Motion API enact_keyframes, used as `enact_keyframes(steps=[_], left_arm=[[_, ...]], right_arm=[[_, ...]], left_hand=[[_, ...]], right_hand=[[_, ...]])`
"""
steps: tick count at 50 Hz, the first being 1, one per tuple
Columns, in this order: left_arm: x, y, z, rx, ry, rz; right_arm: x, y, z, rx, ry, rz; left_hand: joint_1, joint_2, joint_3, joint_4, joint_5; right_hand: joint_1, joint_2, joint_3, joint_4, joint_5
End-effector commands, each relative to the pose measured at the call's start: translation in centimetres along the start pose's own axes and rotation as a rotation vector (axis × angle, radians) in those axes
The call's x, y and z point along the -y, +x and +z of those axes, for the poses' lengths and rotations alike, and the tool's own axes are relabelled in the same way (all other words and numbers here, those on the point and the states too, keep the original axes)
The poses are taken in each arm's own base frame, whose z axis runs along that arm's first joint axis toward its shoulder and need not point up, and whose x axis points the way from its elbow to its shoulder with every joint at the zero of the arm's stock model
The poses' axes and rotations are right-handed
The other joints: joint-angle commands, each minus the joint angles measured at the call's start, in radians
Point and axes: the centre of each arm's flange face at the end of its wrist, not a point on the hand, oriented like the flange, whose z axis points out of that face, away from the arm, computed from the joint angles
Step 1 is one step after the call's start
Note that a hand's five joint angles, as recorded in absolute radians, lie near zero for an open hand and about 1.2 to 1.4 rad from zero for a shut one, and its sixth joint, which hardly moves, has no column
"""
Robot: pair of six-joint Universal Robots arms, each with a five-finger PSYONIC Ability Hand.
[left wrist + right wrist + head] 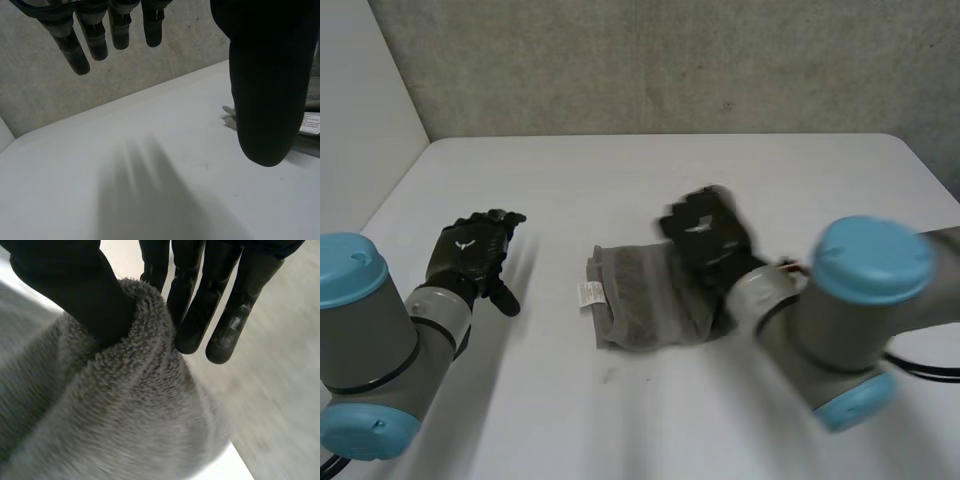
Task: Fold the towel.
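Hiding part of the towel (640, 300), the pinching right hand (705, 235).

1. The counter (620, 180) is lit softly and evenly and is rendered bright white in the head view; the wall (670, 60) behind it is left a duller grey.
2. A narrow dark shadow is cast by the towel (640, 300) along its near edge.
3. In the left wrist view the left hand (265, 90) is seen almost as a black silhouette against the paler counter.
4. In the right wrist view a faint sheen is caught on the fingers (227, 337) of the right hand (75, 290).
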Motion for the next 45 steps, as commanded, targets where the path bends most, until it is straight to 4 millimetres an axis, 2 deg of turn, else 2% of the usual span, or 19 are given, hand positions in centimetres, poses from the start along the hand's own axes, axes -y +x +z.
enact_keyframes(steps=[1,2,5,6,7,8,9,10,11,13,15,16,18,21,25,27,29,38,45], left_arm=[[0.1,0.1,-0.1,-0.002,0.002,0.0],[0.1,0.1,-0.1,-0.002,0.002,0.0],[0.1,0.3,-0.2,-0.009,0.001,0.001],[0.1,0.3,-0.2,-0.009,0.001,0.001],[0.2,0.5,-0.3,-0.015,-0.001,0.001],[0.5,0.8,-0.4,-0.025,0.009,0.0],[0.5,0.8,-0.4,-0.025,0.009,0.0],[1.1,1.2,-0.5,-0.036,0.022,-0.001],[1.6,1.7,-0.9,-0.054,0.031,-0.007],[2.5,2.2,-1.0,-0.07,0.046,-0.022],[3.4,2.9,-1.1,-0.092,0.057,-0.045],[4.4,3.6,-1.3,-0.115,0.065,-0.078],[5.2,4.0,-1.3,-0.13,0.064,-0.114],[6.2,4.9,-1.0,-0.158,0.05,-0.185],[5.8,6.7,-0.4,-0.201,0.001,-0.234],[5.0,9.0,-0.1,-0.248,-0.043,-0.241],[4.3,9.7,0.2,-0.257,-0.069,-0.239],[-0.6,9.5,1.6,-0.15,-0.209,-0.194],[-1.3,9.3,1.6,-0.129,-0.229,-0.185]], right_arm=[[1.2,-10.0,-0.8,0.248,0.053,-0.046],[0.7,-11.2,-1.1,0.275,0.042,-0.052],[0.2,-11.6,-1.1,0.28,0.024,-0.052],[0.1,-11.6,-1.1,0.272,0.013,-0.045],[0.3,-11.3,-1.3,0.266,0.01,-0.035],[0.3,-11.3,-1.3,0.266,0.01,-0.035],[1.0,-10.7,-1.4,0.25,0.012,-0.014],[2.0,-9.2,-1.3,0.212,0.02,0.034],[2.0,-9.2,-1.3,0.212,0.02,0.035],[3.1,-4.5,-0.8,0.104,0.024,0.214],[3.4,-2.3,-0.7,0.058,0.028,0.337],[3.4,-2.3,-0.7,0.058,0.028,0.338],[3.7,1.0,-0.4,0.002,0.045,0.578],[2.8,2.6,-0.4,0.011,0.007,0.765],[1.5,3.9,-0.2,0.023,-0.041,0.839],[0.6,4.2,0.0,0.032,-0.072,0.848],[-1.9,4.0,0.6,0.048,-0.152,0.869],[-5.7,2.4,1.7,0.08,-0.289,0.82],[-6.7,2.1,1.7,0.087,-0.326,0.67]], left_hand=[[-0.004,0.01,0.008,0.006,-0.035],[-0.004,0.01,0.008,0.006,-0.035],[-0.004,0.01,0.008,0.006,-0.035],[-0.004,0.01,0.008,0.006,-0.035],[-0.004,0.01,0.008,0.006,-0.035],[-0.004,0.01,0.008,0.006,-0.035],[-0.004,0.01,0.008,0.006,-0.035],[-0.004,0.01,0.008,0.006,-0.035],[-0.004,0.01,0.008,0.006,-0.035],[-0.004,0.01,0.008,0.006,-0.035],[-0.004,0.01,0.008,0.006,-0.035],[-0.004,0.01,0.008,0.006,-0.035],[-0.004,0.01,0.008,0.006,-0.035],[0.0,0.014,0.011,0.01,-0.031],[0.009,0.023,0.02,0.019,-0.022],[0.009,0.023,0.02,0.019,-0.022],[0.017,0.031,0.029,0.027,-0.013],[0.02,0.034,0.032,0.03,-0.01],[0.009,0.023,0.02,0.019,-0.022]], right_hand=[[0.472,0.228,0.214,0.206,0.238],[0.472,0.228,0.214,0.206,0.238],[0.472,0.228,0.214,0.206,0.238],[0.165,-0.079,-0.093,-0.102,-0.069],[-0.335,-0.579,-0.593,-0.602,-0.569],[-0.34,-0.584,-0.598,-0.607,-0.574],[-0.726,-0.971,-0.984,-0.993,-0.961],[-0.749,-0.994,-1.007,-1.016,-0.984],[-0.749,-0.994,-1.007,-1.016,-0.984],[-0.749,-0.994,-1.007,-1.016,-0.984],[-0.749,-0.994,-1.007,-1.016,-0.984],[-0.749,-0.994,-1.007,-1.016,-0.984],[-0.749,-0.994,-1.007,-1.016,-0.984],[-0.749,-0.994,-1.007,-1.016,-0.984],[-0.749,-0.994,-1.007,-1.016,-0.984],[-0.749,-0.994,-1.007,-1.016,-0.984],[-0.749,-0.994,-1.007,-1.016,-0.984],[-0.749,-0.994,-1.007,-1.016,-0.984],[-0.749,-0.994,-1.007,-1.016,-0.984]])
